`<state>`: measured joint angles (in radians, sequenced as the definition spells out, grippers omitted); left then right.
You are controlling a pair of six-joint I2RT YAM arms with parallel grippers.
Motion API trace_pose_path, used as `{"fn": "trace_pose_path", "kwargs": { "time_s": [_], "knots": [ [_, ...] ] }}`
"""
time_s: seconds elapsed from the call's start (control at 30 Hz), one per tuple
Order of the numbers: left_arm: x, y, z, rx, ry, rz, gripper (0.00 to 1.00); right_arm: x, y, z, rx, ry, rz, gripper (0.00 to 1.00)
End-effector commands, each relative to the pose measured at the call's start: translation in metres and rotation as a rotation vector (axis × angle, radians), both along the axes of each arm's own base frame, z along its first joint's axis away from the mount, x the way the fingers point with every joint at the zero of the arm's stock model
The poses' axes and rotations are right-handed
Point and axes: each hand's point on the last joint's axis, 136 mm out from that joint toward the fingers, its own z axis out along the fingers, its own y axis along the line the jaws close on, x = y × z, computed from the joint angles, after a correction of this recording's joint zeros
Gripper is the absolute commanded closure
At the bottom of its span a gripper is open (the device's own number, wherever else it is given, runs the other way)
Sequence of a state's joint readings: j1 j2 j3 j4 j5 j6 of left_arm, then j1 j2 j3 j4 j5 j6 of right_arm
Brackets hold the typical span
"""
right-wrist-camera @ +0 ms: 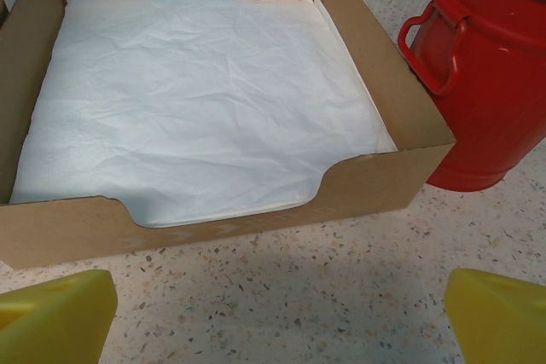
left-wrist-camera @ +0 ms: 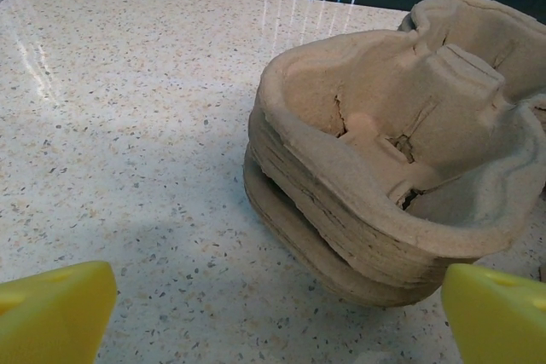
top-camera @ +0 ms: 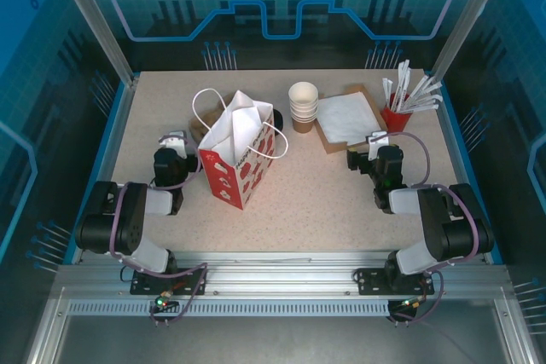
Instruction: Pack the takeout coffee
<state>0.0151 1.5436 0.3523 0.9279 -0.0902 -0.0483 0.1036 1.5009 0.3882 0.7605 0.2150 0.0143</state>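
Note:
The takeout coffee is hidden or out of view. A dark rounded thing (top-camera: 278,117) peeks out behind the right side of the red-and-white paper bag (top-camera: 239,149), and I cannot tell what it is. The bag stands upright with its mouth open, left of the table's middle. My left gripper (top-camera: 173,140) is open just left of the bag, low over the table. In the left wrist view my left gripper (left-wrist-camera: 277,330) faces a stack of pulp cup carriers (left-wrist-camera: 392,176). My right gripper (top-camera: 376,141) is open too. In the right wrist view my right gripper (right-wrist-camera: 277,326) faces the napkin box (right-wrist-camera: 401,172).
A stack of lidless paper cups (top-camera: 303,106) stands behind the bag to its right. The cardboard box of white napkins (top-camera: 348,117) lies beside it. A red holder (top-camera: 395,117) with white sticks stands at the back right, close to the box (right-wrist-camera: 490,83).

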Motion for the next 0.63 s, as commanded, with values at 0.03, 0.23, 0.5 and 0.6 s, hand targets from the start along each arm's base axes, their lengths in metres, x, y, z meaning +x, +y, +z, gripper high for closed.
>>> {"fn": "trace_pose_path", "kwargs": {
  "time_s": [0.03, 0.23, 0.5, 0.6],
  "knots": [
    [0.0051, -0.0008, 0.0060, 0.030, -0.013, -0.001, 0.01, 0.0100, -0.0033, 0.0152, 0.014, -0.050, -0.008, 0.00],
    [0.0056, -0.0012, 0.0065, 0.037, -0.013, 0.001, 0.01, 0.0100, -0.0031, 0.0150, 0.014, -0.050, -0.006, 0.00],
    [0.0054, -0.0010, 0.0058, 0.041, -0.011, 0.005, 0.01, 0.0103, -0.0023, 0.0151, 0.015, -0.049, -0.004, 0.00],
    [0.0065, -0.0026, 0.0063, 0.042, -0.010, -0.004, 0.01, 0.0104, -0.0028, 0.0152, 0.015, -0.050, -0.005, 0.00]
  ]
}}
